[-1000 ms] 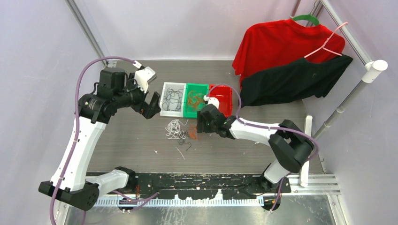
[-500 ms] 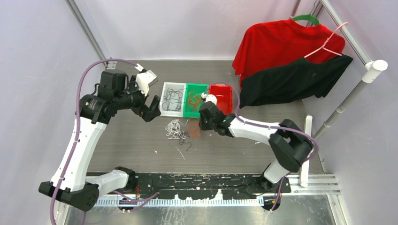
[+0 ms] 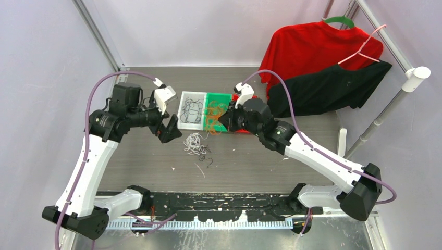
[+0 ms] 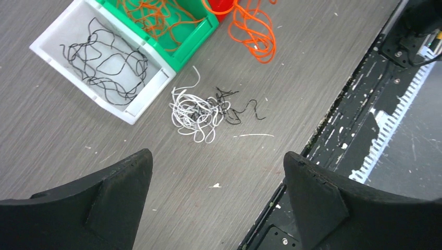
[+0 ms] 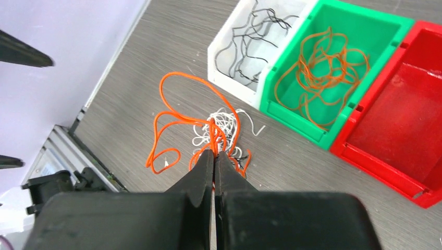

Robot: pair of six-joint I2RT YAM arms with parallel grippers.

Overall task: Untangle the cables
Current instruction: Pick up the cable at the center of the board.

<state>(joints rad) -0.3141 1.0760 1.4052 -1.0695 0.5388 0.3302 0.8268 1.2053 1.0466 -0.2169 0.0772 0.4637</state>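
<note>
step: pull orange cable (image 4: 254, 32) free | right gripper (image 5: 214, 156): pinched shut on it, by green bin (image 5: 292, 112) front | left gripper (image 4: 216, 158): wide, empty | tip: lift slowly, release over green bin

The grey tabletop (image 4: 302, 73) had a matt, wood-grain finish. The white plastic bin (image 4: 150, 95), green plastic bin (image 5: 292, 123) and red plastic bin (image 5: 396, 125) looked smooth and faintly glossy. The thin orange cords (image 4: 256, 41) shone slightly; the thin white cords (image 4: 194, 112) and thin black cords (image 4: 107, 65) looked dull. The left gripper (image 4: 216, 156) had fingers (image 4: 112, 203) of matt black plastic. The black metal rail (image 4: 365, 101) was scratched bare in places. The red cloth shirt (image 3: 307, 49) and black cloth garment (image 3: 323, 91) hung soft and matt.
</note>
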